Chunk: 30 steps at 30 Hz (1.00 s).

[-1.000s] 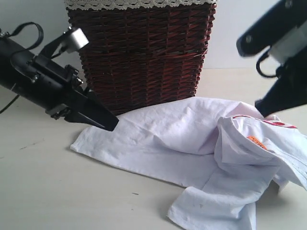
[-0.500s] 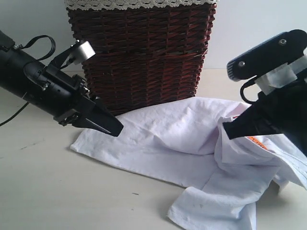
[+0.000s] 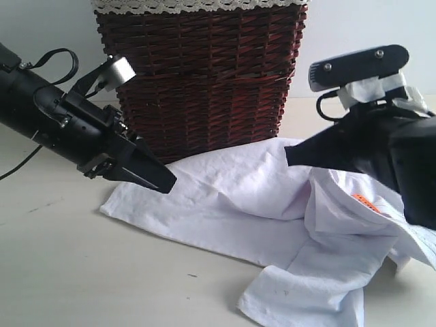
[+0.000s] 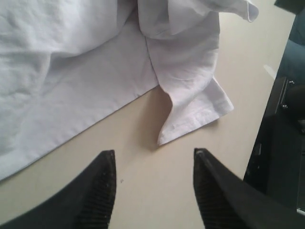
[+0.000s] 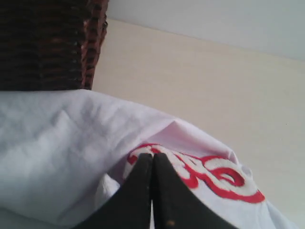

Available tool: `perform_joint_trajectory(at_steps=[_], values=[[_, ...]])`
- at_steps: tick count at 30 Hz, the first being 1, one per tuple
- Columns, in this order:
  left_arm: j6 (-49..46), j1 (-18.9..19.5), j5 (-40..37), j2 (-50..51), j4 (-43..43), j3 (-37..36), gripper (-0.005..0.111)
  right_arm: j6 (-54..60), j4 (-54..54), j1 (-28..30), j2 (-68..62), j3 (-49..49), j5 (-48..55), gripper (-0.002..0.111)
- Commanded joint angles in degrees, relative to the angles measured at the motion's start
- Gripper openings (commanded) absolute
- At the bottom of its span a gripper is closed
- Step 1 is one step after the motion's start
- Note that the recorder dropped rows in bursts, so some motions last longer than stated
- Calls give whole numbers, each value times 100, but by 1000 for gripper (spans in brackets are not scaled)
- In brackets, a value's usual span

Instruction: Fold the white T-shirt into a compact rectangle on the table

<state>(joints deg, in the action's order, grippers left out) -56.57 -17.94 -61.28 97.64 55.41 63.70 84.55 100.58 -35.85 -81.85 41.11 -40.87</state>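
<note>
Hanging beside the crumpled white cotton T-shirt (image 3: 231, 197) on the cream-beige table (image 3: 61, 272), the black left gripper (image 4: 155, 153) is held part open; the black right gripper (image 5: 152, 156) is seen fully closed.

One white T-shirt (image 3: 225, 197), one wicker basket (image 3: 201, 75) and one worktop (image 3: 61, 272) are in view. There are two claws: the left claw (image 3: 165, 182) and the right claw (image 3: 290, 155).

Cream matte table (image 3: 61, 272), faintly speckled. Bears the white T-shirt (image 3: 231, 204), rumpled, centre to 4 o'clock; bears a wicker basket (image 3: 204, 82) at 12 o'clock.
</note>
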Motion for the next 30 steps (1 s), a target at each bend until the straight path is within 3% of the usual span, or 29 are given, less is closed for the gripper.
perform_joint_trajectory(at_steps=[1, 5, 10, 14, 17, 21, 24, 30], values=[[-35, -34, 53, 3, 74, -16, 50, 553, -63, 549, -13, 394, 389, 0], [-58, -34, 81, 3, 62, -16, 50, 777, -63, 1150, -129, 468, 1027, 0], [-58, -34, 81, 42, 59, -16, 50, 469, -63, 1739, -355, 454, 3812, 0], [-58, -34, 81, 42, 59, -16, 50, -3, -86, 2000, -552, 454, 4679, 0], [-58, -34, 60, 42, 71, -16, 50, -906, -1128, 2130, -656, 454, 5094, 0], [-58, -34, 62, 42, 94, -16, 50, -3118, -3851, 2198, -741, 454, 5170, 0], [-58, -34, 62, 42, 124, -16, 50, -3688, -5336, 2184, -637, 476, 5368, 0], [-58, -34, 99, 42, 164, -16, 50, -3778, -6645, 2184, -397, 489, 5583, 0]])
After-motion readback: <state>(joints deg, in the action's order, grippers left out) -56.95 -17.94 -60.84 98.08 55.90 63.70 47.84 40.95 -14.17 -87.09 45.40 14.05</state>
